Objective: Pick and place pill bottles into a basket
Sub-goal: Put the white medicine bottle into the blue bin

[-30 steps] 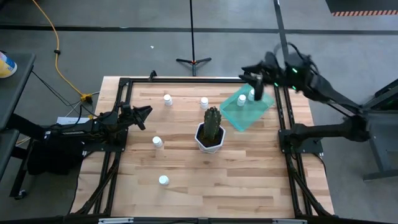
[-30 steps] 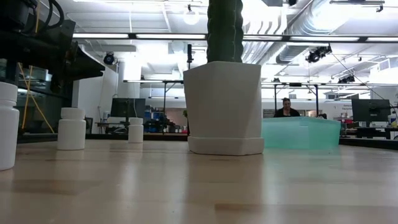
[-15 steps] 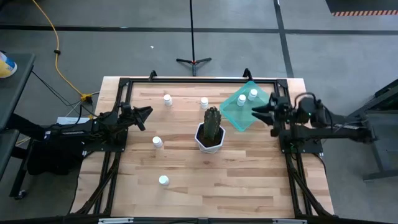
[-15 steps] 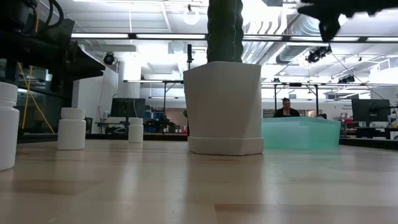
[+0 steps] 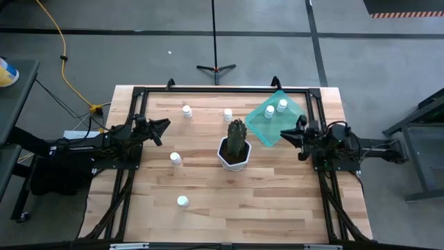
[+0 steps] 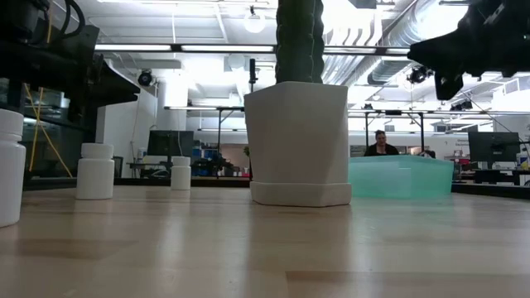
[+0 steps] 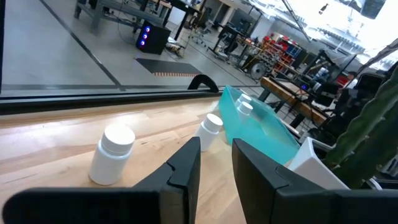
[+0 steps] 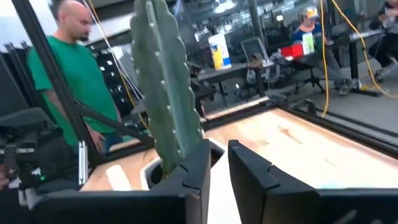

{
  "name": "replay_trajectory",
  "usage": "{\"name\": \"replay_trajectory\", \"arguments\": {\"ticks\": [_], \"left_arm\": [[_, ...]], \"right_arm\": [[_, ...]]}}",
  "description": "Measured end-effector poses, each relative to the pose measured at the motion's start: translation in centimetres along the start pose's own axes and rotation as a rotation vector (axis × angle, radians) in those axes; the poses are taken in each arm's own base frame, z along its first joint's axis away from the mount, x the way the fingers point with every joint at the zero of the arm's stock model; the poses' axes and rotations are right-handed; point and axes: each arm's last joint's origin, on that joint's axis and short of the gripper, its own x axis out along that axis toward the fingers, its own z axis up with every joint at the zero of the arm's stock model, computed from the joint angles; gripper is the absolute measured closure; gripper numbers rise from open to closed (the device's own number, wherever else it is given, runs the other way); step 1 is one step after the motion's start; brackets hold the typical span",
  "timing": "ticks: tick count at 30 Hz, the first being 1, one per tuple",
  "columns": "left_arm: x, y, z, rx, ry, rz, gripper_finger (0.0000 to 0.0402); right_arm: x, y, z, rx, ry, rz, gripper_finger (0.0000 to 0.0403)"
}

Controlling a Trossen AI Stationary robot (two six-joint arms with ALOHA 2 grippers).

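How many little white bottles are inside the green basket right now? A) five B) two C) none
B: the high view shows two pill bottles standing inside the basket, while four others stand out on the table.

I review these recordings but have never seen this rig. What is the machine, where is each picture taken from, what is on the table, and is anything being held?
Two dark robot arms work at a wooden table. One picture looks straight down, one looks level across the tabletop, and two come from cameras on the arms' wrists. The left gripper waits at the table's left edge; the right gripper sits at the right edge beside the teal basket. Neither holds anything. Two pill bottles stand in the basket; four more stand on the table around a potted cactus.
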Motion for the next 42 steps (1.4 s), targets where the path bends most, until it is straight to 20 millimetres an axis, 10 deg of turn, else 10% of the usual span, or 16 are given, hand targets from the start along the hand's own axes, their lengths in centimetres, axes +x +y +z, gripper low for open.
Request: {"name": "replay_trajectory", "arguments": {"ticks": [28,35,42], "left_arm": [[-0.1,-0.8,1.1,0.067,-0.081,-0.101,0.0246],[-0.8,-1.9,3.3,0.085,-0.063,-0.213,0.0147],[-2.2,-4.4,8.3,0.131,0.071,-0.298,0.0142]], "right_arm": [[-0.1,-0.8,-2.3,0.044,0.044,-0.053,0.0394],[-0.1,-0.9,-3.0,0.040,0.116,-0.049,0.0397],[-0.1,-0.8,-3.2,0.039,0.153,0.006,0.0398]]}}
